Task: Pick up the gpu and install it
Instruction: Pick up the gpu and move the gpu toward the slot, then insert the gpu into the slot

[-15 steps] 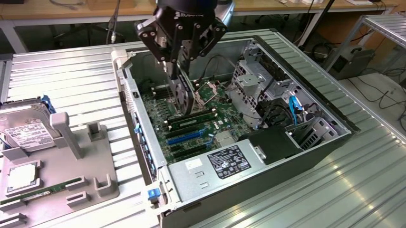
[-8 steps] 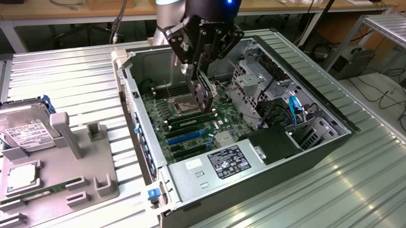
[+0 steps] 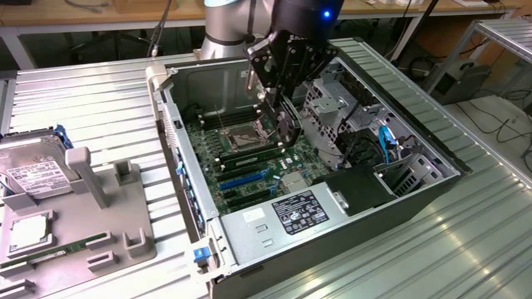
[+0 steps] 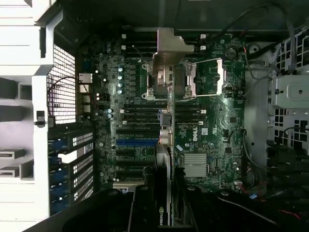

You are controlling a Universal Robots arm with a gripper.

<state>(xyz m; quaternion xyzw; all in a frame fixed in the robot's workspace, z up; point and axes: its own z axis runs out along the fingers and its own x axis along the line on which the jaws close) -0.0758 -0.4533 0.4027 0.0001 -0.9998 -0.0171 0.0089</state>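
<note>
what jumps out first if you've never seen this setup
The open computer case lies on its side with its motherboard bared. The robot's hand reaches in from above, holding the gpu edge-down over the board. At the exterior view's left, a grey fixture carries a hard drive.

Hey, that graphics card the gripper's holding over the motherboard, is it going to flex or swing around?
Probably stiff: the gpu hangs straight below the gripper without sagging. It looks thin, so it is likely light, yet fragile if knocked against the case wall.
</note>
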